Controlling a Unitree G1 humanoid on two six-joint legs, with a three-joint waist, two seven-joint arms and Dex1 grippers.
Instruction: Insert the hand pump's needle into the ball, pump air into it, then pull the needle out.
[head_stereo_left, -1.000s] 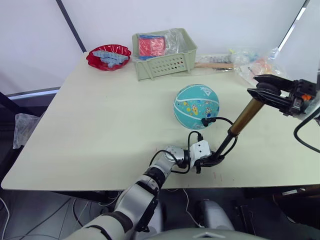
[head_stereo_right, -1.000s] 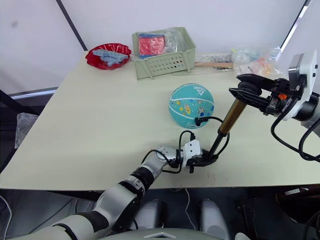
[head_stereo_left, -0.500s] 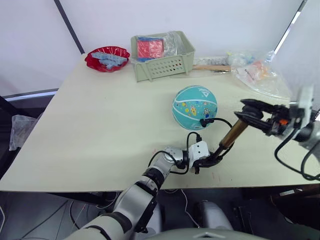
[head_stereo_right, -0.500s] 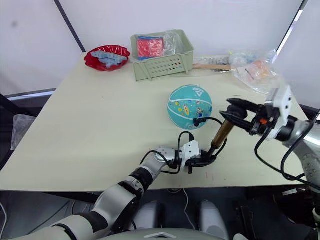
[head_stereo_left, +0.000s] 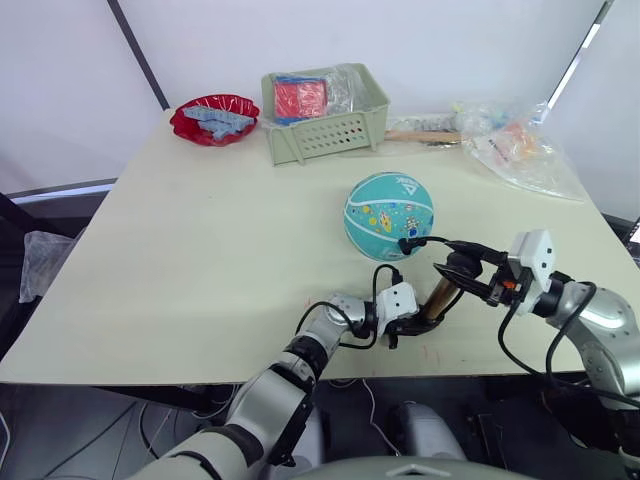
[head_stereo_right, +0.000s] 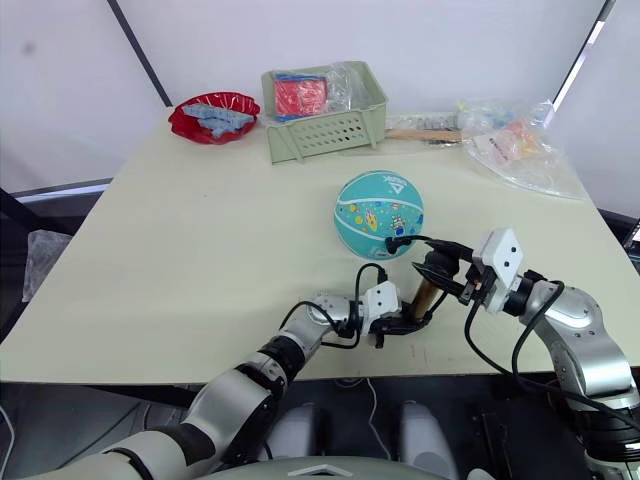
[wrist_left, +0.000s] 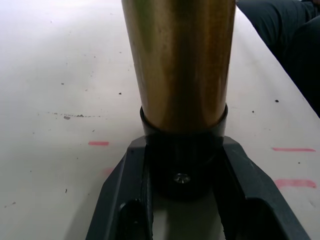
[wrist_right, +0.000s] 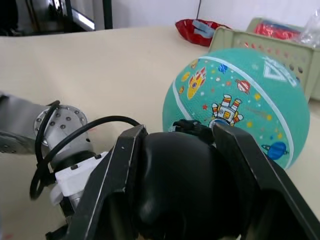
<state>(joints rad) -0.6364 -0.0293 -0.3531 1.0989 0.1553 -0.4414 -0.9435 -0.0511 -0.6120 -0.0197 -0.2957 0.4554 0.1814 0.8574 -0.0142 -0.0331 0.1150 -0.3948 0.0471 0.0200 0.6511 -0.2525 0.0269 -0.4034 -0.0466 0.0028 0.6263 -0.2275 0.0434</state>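
The teal ball (head_stereo_left: 390, 215) rests on the table, right of the middle. The hand pump (head_stereo_left: 437, 297) stands tilted in front of it, with a short stretch of bronze cylinder (wrist_left: 179, 60) showing. My left gripper (head_stereo_left: 420, 322) is shut on its black end cap (wrist_left: 182, 170) at the tabletop. My right gripper (head_stereo_left: 462, 272) is shut on the black handle (wrist_right: 180, 185), pressed low over the cylinder. The thin black hose (head_stereo_left: 470, 245) loops to the needle's black fitting (wrist_right: 192, 127) against the ball's near side. The pin itself is hidden.
A green basket (head_stereo_left: 325, 130) and a red bowl (head_stereo_left: 215, 115) stand at the back. Clear plastic bags (head_stereo_left: 520, 150) and a wooden-handled tool (head_stereo_left: 425, 135) lie at the back right. The table's front edge (head_stereo_left: 200, 378) runs just below my left gripper.
My right gripper has pushed the handle down toward my left gripper, so the pump has shortened. The left gripper and ball have stayed put.
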